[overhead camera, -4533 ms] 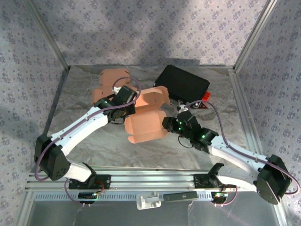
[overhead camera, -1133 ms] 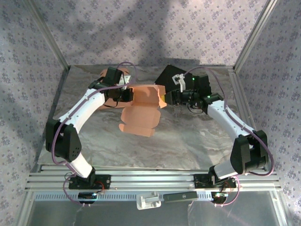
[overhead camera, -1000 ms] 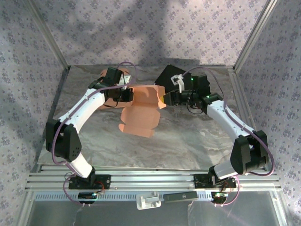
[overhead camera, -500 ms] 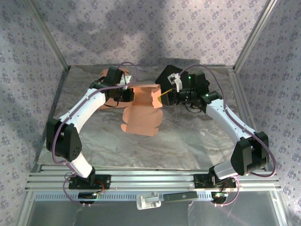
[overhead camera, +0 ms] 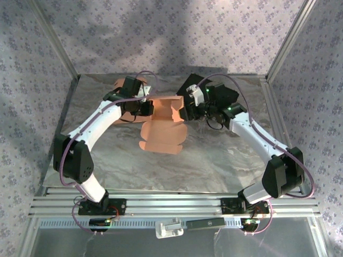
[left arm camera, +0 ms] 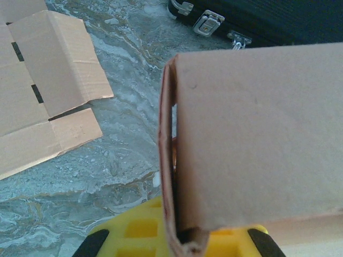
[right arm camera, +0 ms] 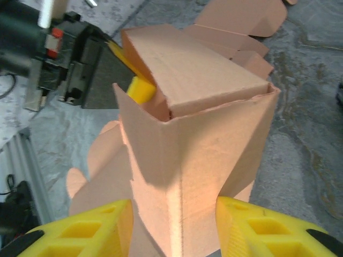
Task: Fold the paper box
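1. Paper box, half erected, hangs clear of the table just left of the black case, with its long flap drooping on the near side.
2. Handling, my read: light, thin cardboard that is stiff along its scored creases and floppy across its panels. It crushes or tears if squeezed hard, so grip a wall edge or corner close to a crease, never the middle of a panel.
3. Left gripper is on the box side away from the case, jaws fully closed, pinching one thin side wall edge-on.
4. Right gripper is on the case side, jaws about half open, straddling a vertical corner of the box. The yellow pads are not pressed to the faces, so no grip yet.
5. Contents: the box top is partly covered by a tucked-in flap, and nothing is visible inside.
6. The case is latched, so its contents are hidden.
7. Flat cardboard blanks lie on the table farther left of the case, at the far edge.
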{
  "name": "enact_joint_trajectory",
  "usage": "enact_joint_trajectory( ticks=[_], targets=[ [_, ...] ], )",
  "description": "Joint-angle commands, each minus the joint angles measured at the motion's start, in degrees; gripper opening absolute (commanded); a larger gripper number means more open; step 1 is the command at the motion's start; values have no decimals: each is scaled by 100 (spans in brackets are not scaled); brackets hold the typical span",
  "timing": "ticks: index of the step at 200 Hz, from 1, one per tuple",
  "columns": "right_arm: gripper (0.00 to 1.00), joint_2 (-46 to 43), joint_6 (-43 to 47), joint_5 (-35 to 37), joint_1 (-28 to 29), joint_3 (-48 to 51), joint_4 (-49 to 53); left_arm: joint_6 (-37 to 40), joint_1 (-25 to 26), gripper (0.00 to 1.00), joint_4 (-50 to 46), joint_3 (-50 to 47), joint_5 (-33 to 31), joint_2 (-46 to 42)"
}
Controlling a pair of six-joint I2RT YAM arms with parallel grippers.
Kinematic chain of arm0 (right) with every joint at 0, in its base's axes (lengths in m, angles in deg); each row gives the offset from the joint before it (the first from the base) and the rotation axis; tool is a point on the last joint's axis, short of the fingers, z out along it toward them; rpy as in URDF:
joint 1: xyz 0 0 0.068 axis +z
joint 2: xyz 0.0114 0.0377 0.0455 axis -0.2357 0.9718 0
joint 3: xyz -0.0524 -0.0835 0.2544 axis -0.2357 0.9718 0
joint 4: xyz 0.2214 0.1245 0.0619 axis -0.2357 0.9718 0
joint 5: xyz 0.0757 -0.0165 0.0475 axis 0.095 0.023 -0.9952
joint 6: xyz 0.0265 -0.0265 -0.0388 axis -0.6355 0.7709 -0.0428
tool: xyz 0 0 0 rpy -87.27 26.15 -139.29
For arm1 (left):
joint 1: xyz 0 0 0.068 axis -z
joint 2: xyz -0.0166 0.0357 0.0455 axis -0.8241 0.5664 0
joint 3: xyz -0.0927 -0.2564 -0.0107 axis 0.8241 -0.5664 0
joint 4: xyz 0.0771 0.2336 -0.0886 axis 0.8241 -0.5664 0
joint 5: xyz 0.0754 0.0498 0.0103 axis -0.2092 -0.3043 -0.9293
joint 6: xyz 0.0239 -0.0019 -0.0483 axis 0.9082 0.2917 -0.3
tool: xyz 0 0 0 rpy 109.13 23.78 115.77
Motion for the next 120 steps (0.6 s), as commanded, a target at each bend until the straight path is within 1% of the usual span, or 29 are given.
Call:
enact_joint_trajectory(
  ticks=[1,35,73,90,99,120],
  targets=[
    [45,54,61,1004,198,-208,235,-112,79,0,-1,205,-106,-118],
    [41,95,-40,2596,600,-228,273,-193,117,0,-65,210,-251,-163],
    [38,353,-333,3802,1071,-313,228,-248,239,0,-100,216,-419,-193],
    [32,571,-470,4453,1305,-447,350,-274,310,0,-100,231,-535,-193],
    [30,670,-554,4780,1401,-539,444,-290,337,0,-273,241,-605,-186],
    [25,932,-792,5486,1618,-807,790,-347,387,0,-315,231,-725,-221]
  ],
)
